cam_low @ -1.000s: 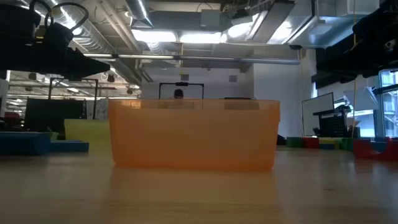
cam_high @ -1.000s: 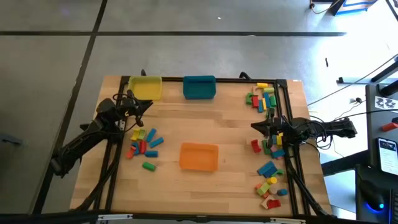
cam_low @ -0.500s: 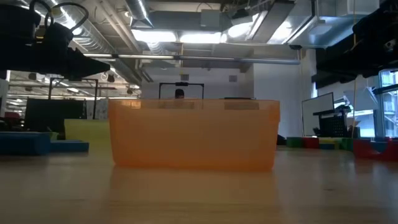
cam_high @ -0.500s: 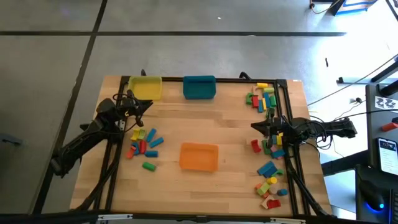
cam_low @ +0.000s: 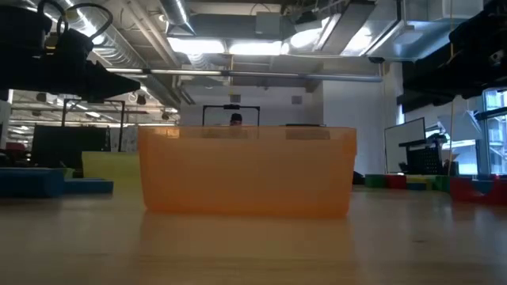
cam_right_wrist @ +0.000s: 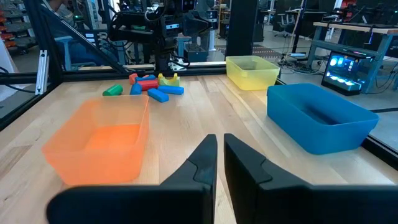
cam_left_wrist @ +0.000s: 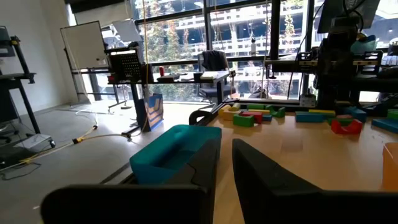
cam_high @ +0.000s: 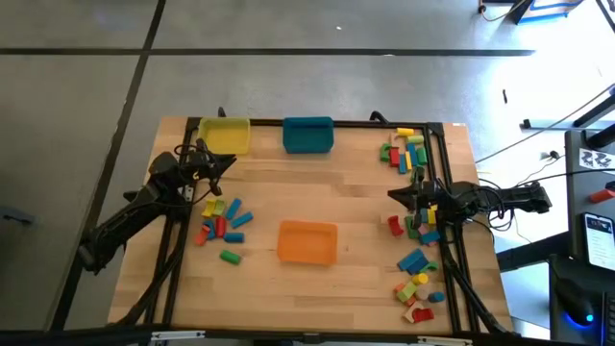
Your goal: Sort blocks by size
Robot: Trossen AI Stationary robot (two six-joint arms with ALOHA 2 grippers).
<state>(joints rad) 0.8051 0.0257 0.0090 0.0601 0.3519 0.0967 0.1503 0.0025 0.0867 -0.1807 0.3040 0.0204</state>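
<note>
Small coloured blocks lie flat on the wooden table in groups: one at the left [cam_high: 221, 223], one at the far right [cam_high: 404, 152], one at the right [cam_high: 420, 223] and one at the near right [cam_high: 418, 284]. My left gripper [cam_high: 229, 160] hangs level above the table's left side, near the yellow bin [cam_high: 225, 135], shut, with nothing between its fingers [cam_left_wrist: 225, 146]. My right gripper [cam_high: 392, 195] hangs level at the right edge, over the right-hand blocks, shut and empty [cam_right_wrist: 220, 140]. It points across the table toward the left group [cam_right_wrist: 149, 84].
A teal bin [cam_high: 307, 135] stands at the far edge beside the yellow one, and an orange bin [cam_high: 307, 240] sits in the near middle, filling the low view [cam_low: 247, 170]. A black frame rail [cam_high: 444, 163] runs along the right side. Bare wood lies between the bins.
</note>
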